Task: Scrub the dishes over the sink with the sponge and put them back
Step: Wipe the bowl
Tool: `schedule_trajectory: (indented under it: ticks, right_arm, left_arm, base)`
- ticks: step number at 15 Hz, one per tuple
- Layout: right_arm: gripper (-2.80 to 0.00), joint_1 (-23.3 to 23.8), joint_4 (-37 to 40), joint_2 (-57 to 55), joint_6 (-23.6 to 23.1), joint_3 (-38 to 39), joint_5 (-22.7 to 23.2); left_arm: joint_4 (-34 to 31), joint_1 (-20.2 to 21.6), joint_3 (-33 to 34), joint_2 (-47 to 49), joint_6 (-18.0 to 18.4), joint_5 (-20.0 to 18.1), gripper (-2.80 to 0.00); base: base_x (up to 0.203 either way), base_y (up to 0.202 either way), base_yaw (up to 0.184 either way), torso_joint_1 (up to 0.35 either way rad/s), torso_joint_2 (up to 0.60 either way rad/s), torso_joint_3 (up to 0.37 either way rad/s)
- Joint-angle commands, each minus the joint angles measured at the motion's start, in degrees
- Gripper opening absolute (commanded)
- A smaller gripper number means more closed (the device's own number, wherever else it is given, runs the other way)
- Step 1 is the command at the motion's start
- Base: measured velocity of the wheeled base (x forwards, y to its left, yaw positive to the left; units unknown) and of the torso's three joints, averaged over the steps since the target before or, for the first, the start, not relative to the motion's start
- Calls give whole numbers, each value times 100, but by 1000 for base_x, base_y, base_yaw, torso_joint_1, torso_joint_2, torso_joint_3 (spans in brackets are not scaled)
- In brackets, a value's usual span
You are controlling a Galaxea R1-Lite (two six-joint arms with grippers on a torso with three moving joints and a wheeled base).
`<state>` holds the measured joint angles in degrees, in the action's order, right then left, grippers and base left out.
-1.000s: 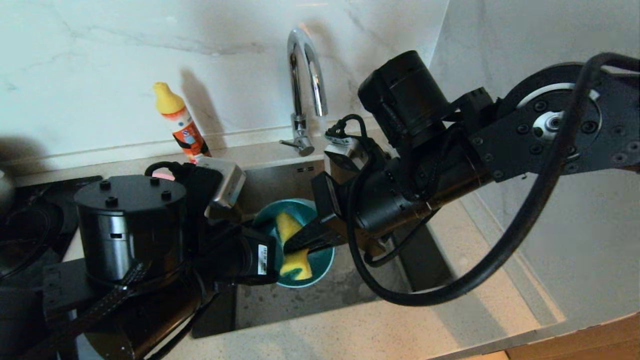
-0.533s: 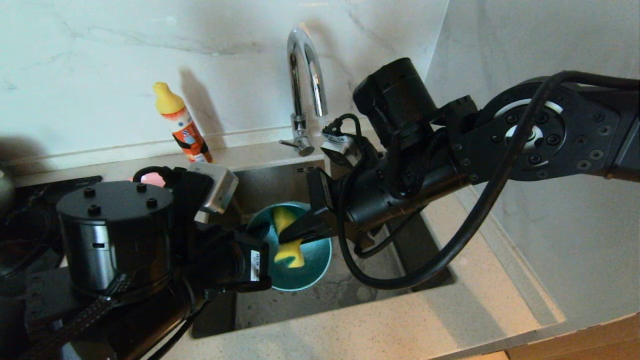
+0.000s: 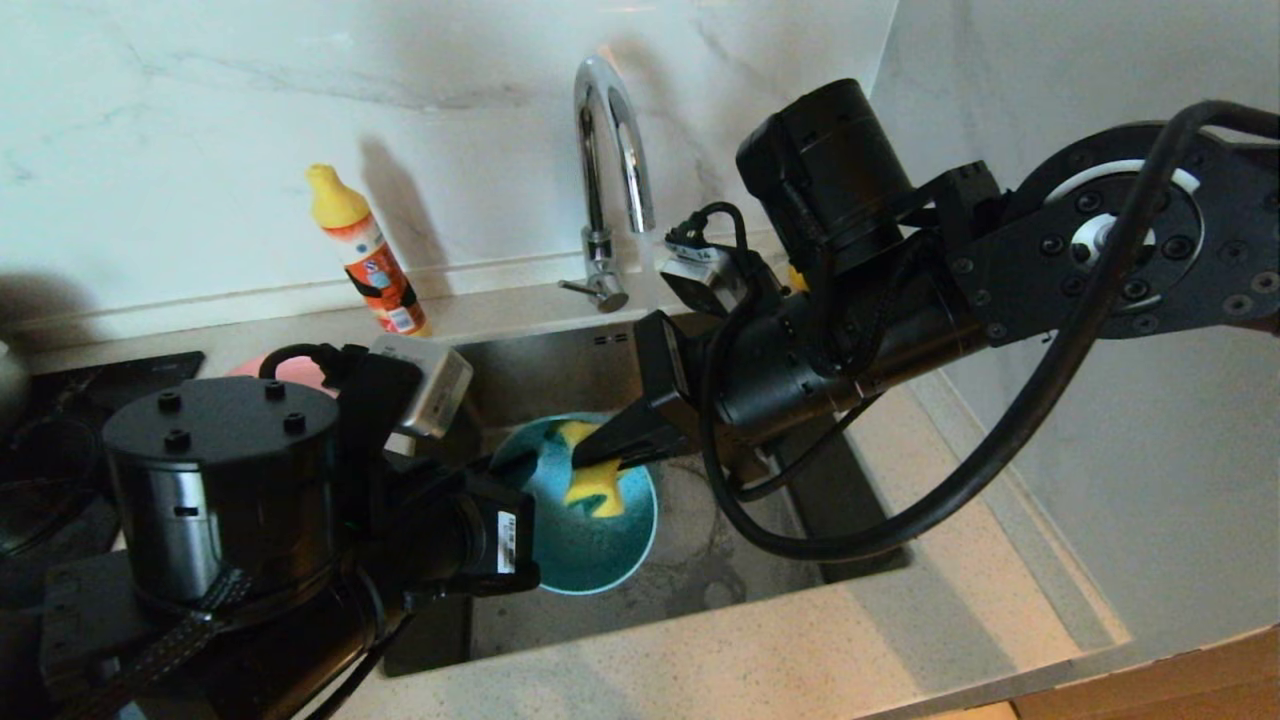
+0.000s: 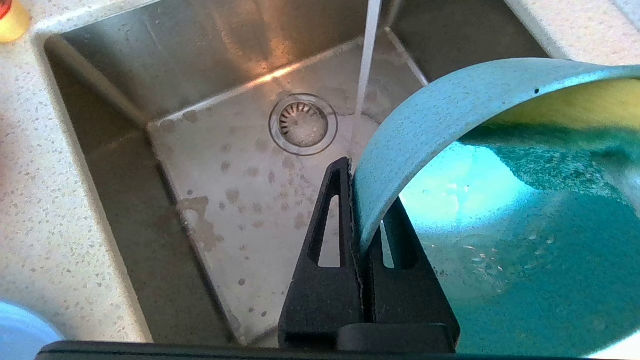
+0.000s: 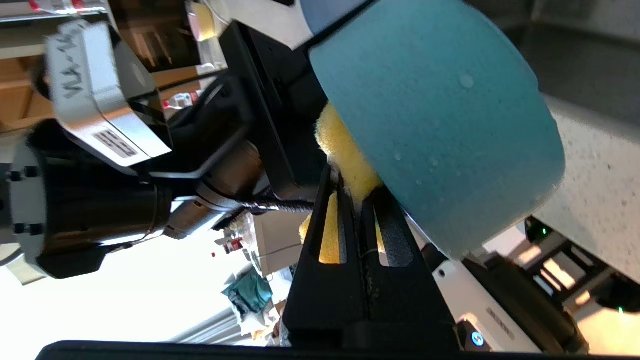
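A teal bowl (image 3: 590, 545) hangs tilted over the sink (image 3: 700, 570), its opening facing up and forward. My left gripper (image 4: 361, 200) is shut on the bowl's rim (image 4: 400, 135), one finger outside and one inside. My right gripper (image 3: 592, 458) reaches in from the right and is shut on the yellow sponge (image 3: 592, 490), which presses against the bowl's inner wall near its far rim. In the right wrist view the sponge (image 5: 345, 150) is squeezed between the fingers beside the bowl's outer wall (image 5: 435, 125). A pink plate (image 3: 290, 368) peeks out behind the left arm.
The chrome tap (image 3: 612, 150) rises behind the sink, above its round drain (image 4: 302, 124). An orange bottle with a yellow cap (image 3: 365, 250) stands on the counter at back left. A black hob (image 3: 60, 450) lies at far left. A light-blue edge (image 4: 15, 325) shows on the counter.
The bowl has sunk a little and its opening has turned more upward. The right gripper has rubbed the sponge across the inside, swinging left and then back right.
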<state>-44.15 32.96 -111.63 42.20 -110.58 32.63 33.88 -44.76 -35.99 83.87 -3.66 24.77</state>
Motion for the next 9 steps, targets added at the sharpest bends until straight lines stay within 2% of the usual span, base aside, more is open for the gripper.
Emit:
schedule_trajectory:
  ticks: [1, 9]
  right_arm:
    - [-280, -14, 167, 9, 25, 5, 24]
    - [-280, -67, 673, 9, 25, 10, 6]
  left_arm:
    - [34, 3, -58, 106, -3, 125, -280]
    - [548, 28, -84, 358, 105, 360, -280]
  base:
    - [0, 0, 0, 0, 0, 0]
    - [0, 0, 0, 0, 0, 0]
